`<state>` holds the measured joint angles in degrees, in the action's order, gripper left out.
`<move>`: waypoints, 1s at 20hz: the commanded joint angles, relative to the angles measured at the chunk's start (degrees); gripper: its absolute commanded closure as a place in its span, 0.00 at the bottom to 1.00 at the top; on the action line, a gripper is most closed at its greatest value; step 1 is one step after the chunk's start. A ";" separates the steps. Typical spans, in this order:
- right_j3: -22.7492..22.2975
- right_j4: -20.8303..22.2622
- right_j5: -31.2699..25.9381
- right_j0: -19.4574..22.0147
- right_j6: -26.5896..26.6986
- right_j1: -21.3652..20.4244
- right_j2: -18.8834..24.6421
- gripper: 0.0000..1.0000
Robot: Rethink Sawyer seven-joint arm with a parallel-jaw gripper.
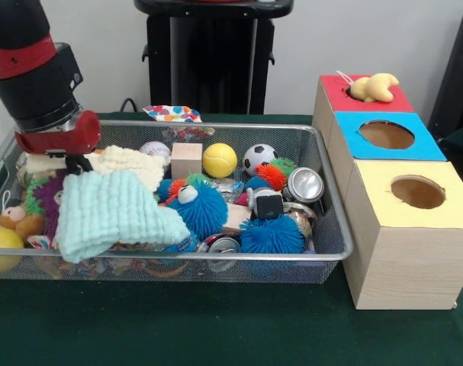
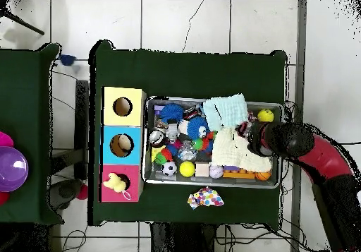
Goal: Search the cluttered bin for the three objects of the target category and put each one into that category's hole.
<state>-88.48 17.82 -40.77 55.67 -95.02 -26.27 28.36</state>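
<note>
The wire mesh bin (image 1: 334, 229) is full of clutter on the green table. My gripper (image 1: 75, 160) hangs low over the bin's left end, just above a cream cloth (image 1: 128, 164); in the overhead view (image 2: 248, 133) it is at the bin's right end. A pale yellow plush (image 1: 374, 88) lies on the red face of the wooden box, over the red hole (image 1: 353, 90); it also shows in the overhead view (image 2: 113, 183). A small tan-orange plush (image 1: 19, 221) with a loop lies at the bin's left end. No striped tiger shows clearly.
A mint cloth (image 1: 113, 213) covers the bin's near left. Blue spiky balls (image 1: 200, 210), a yellow ball (image 1: 220, 160), a soccer ball (image 1: 259, 158), a wooden block (image 1: 187, 158) and cans (image 1: 305, 184) fill the bin. The blue hole (image 1: 386, 135) and the yellow hole (image 1: 418, 192) stand nearer.
</note>
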 commanded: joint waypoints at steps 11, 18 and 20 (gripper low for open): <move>-12.45 -0.03 9.47 0.94 2.81 3.13 12.19 1.00; -11.98 0.65 8.94 -0.67 0.85 2.33 10.15 1.00; -11.85 1.43 8.77 -1.37 0.95 1.74 9.28 1.00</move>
<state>-96.91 16.95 -33.53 56.63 -95.02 -26.00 35.58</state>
